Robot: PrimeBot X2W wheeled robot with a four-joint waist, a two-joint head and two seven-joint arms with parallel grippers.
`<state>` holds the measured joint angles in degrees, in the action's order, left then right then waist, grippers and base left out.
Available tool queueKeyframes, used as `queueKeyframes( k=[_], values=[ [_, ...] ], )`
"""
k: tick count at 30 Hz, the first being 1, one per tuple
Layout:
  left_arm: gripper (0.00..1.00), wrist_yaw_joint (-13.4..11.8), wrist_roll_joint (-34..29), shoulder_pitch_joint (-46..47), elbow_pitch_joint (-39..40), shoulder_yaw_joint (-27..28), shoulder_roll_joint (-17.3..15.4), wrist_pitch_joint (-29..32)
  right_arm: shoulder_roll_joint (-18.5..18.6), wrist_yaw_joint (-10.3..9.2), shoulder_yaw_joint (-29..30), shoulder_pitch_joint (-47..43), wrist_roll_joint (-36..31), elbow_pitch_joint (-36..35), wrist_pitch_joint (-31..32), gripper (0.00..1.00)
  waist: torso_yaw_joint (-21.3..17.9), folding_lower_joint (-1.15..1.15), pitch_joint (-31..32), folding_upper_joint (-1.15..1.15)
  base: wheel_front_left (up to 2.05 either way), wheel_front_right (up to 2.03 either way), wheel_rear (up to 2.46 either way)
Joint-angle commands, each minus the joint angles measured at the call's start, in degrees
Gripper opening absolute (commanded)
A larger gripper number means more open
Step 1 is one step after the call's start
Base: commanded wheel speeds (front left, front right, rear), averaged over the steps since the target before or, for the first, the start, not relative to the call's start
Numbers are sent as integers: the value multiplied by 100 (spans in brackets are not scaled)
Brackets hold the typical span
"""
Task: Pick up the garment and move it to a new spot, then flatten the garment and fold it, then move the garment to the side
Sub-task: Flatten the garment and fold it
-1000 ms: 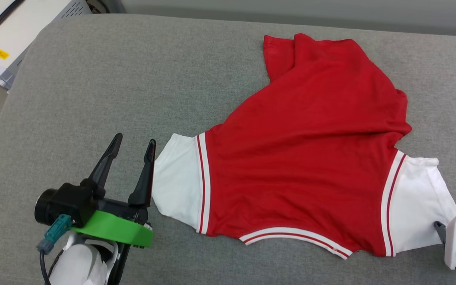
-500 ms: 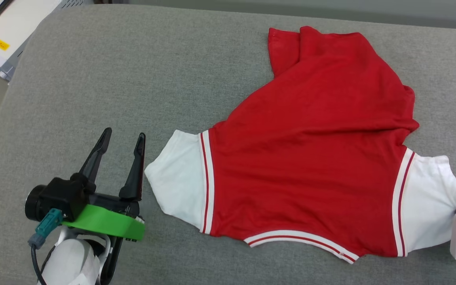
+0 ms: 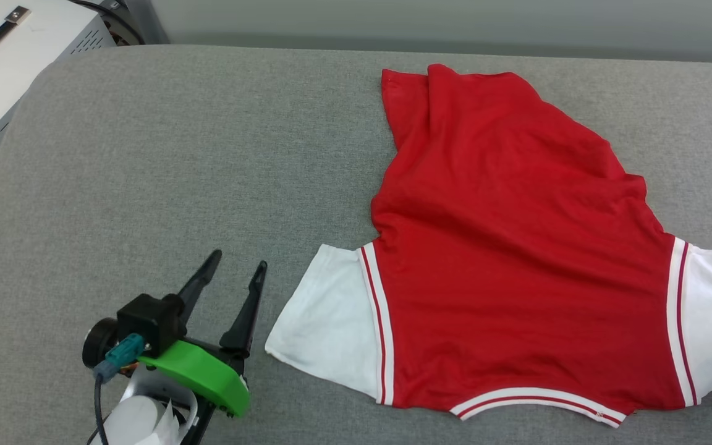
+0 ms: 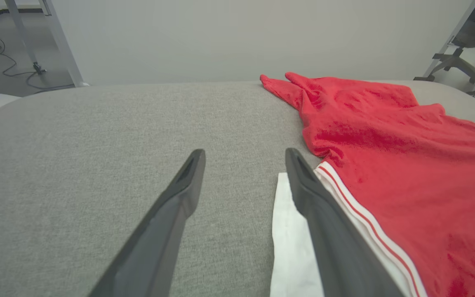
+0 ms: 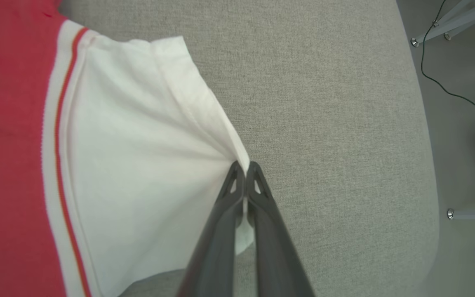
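Garment (image 3: 517, 259), a red jersey T-shirt with white sleeves and striped trim, lies rumpled at frame right on the grey fabric surface (image 3: 177, 154). Right gripper (image 5: 243, 168) has just pinched one sleeve's hem; left gripper (image 3: 238, 259), lower left, stands spread beside the other sleeve. Lifting can probably begin once the left gripper has its sleeve too.

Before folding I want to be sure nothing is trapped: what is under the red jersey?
The garment lies on the grey cushion, which shows all round it. Anything beneath the cloth, and the shirt's downward face, is covered.
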<state>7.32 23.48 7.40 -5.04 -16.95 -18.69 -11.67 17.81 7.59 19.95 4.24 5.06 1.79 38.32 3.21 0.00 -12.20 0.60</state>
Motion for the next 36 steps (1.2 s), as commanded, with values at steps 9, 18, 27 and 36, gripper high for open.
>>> queueKeyframes(
  k=[9,18,27,36],
  values=[
    [100,-13,747,66,105,-769,-539,2322,-69,-10,-53,160,-108,-191,-129,0,-158,0,-250,-60,0,0,0],
    [100,-601,763,143,307,-860,-669,3624,-246,-10,-212,280,-141,-359,-149,0,-354,0,-443,-60,0,0,0],
    [0,-617,889,80,161,-1064,-581,4003,-283,-10,-313,304,-121,-377,-187,0,-436,0,-407,-60,0,0,0],
    [0,-515,1141,64,429,-684,-525,3238,-128,-10,-348,186,16,-421,-254,0,-377,0,80,-60,0,0,0]
  ],
)
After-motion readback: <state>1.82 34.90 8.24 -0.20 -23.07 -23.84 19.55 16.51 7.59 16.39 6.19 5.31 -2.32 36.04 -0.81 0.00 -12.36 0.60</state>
